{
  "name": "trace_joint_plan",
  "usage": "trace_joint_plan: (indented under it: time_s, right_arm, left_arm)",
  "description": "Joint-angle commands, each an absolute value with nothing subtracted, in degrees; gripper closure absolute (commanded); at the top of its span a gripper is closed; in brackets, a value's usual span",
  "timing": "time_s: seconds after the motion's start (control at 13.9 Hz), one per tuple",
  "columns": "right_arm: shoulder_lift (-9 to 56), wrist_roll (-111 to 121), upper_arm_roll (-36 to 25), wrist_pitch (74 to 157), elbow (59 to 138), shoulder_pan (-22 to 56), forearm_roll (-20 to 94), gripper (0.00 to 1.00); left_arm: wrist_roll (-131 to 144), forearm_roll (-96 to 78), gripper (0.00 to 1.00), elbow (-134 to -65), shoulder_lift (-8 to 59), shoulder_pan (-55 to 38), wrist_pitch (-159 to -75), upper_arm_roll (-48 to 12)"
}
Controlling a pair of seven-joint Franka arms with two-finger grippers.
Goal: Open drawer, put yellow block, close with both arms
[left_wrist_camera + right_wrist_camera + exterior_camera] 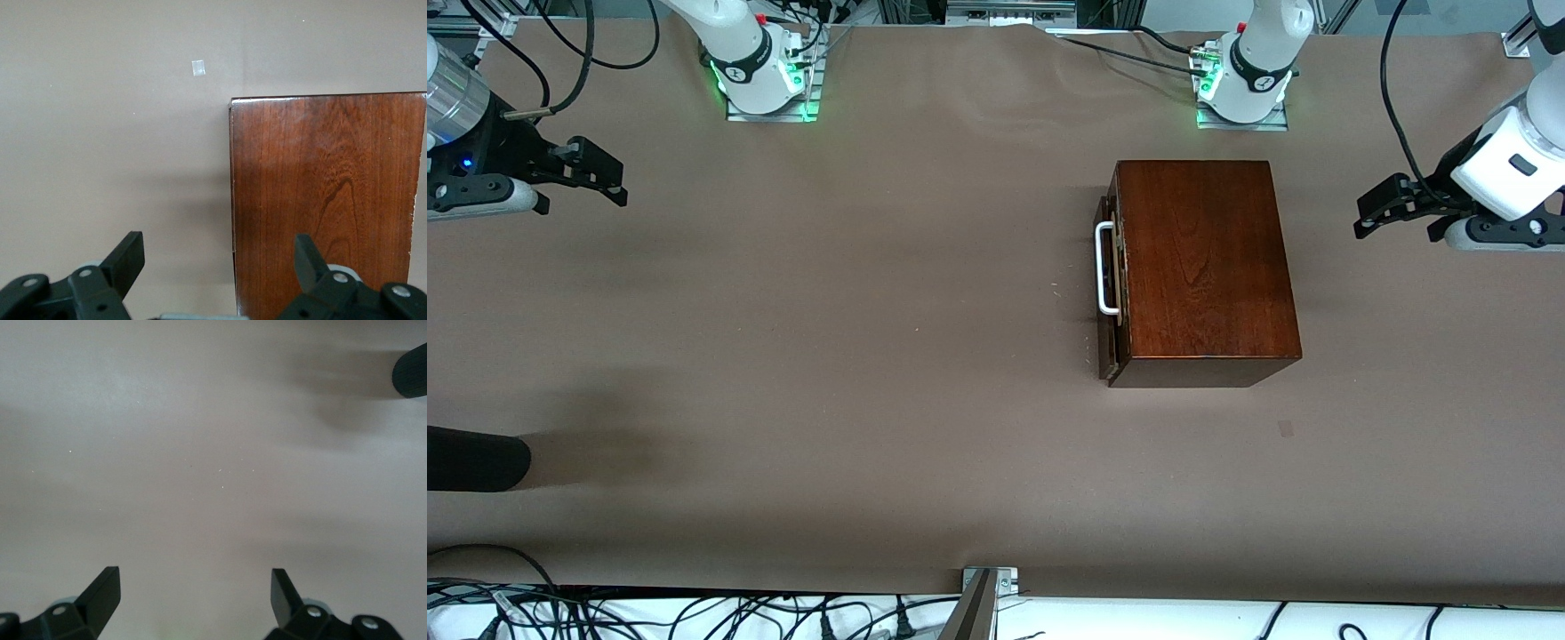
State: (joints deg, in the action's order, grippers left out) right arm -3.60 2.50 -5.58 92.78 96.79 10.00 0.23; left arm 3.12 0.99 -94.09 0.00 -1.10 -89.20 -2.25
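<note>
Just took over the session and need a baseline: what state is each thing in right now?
Drawer: shut, or nearly, in the wooden box; handle faces the right arm's end.
Left gripper: open, empty, hovering at the left arm's end of the table, beside the box.
Right gripper: open, empty, over bare table at the right arm's end.
Yellow block: not in view.

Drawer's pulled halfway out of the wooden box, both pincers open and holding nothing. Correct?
Not quite. The drawer is shut: in the front view its dark front with the white handle sits against the wooden box, no tray showing. The rest holds: the left pincer and the right pincer are open and hold nothing.
</note>
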Motion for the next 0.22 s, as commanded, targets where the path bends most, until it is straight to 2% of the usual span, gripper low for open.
trace_joint_plan:
  time_s: [0.0,0.14]
  right_arm:
    - [-3.3,2.4,-5.5,91.5,95.6,9.8,-0.3,0.00]
    - [-3.3,2.4,-5.4,91.5,95.5,9.7,-0.3,0.00]
  left_arm:
    - [3.7,0.4,0.00,-91.2,1.4,-1.3,-87.5,-2.3]
    - [3.9,0.4,0.00,-91.1,1.5,-1.3,-87.5,-2.3]
